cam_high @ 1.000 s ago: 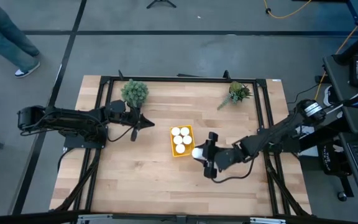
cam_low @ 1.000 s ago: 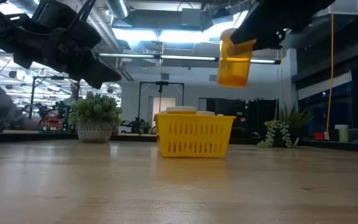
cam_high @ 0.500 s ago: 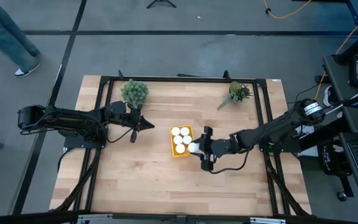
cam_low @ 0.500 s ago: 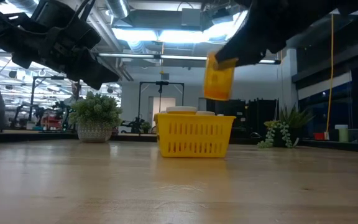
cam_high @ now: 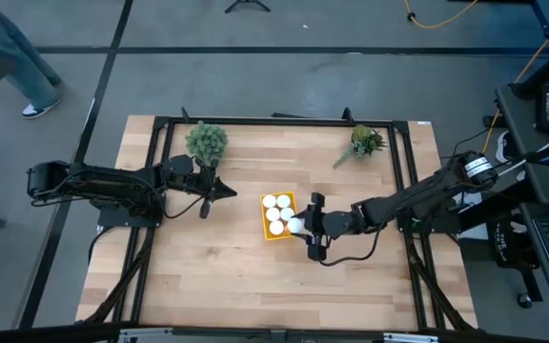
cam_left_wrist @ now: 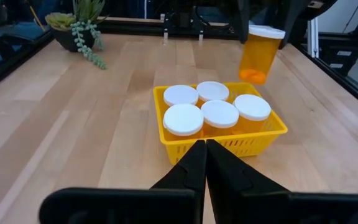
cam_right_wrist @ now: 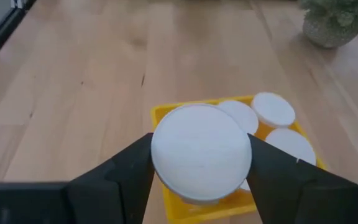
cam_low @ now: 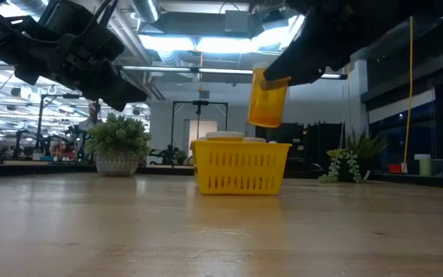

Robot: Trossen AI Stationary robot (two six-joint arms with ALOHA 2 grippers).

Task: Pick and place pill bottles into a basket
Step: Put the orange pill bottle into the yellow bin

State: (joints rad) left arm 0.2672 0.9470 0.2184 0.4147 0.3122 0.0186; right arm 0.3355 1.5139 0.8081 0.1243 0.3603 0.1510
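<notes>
Five bottles (cam_left_wrist: 219, 113) already stand in the basket (cam_left_wrist: 263, 135), caps up, filling all but one slot. A sixth bottle (cam_low: 267, 96) hangs in the air above the basket's right-arm side, clear of the rim in the low view. The right gripper (cam_right_wrist: 199, 163) is clamped on it just under the cap, one finger each side; gripping high likely keeps the fingers above the neighbouring caps when it lowers. The free slot seems to be the corner nearest this gripper, so the descent is tight: basket wall on two sides, caps on the others. Outside the basket the table (cam_high: 208, 267) lies bare but for two potted plants. The left gripper (cam_high: 225, 190) waits well off the basket's far side, beside a bushy plant (cam_high: 206, 142), fingers pressed together. A trailing plant (cam_high: 362, 143) stands well away from the basket.
</notes>
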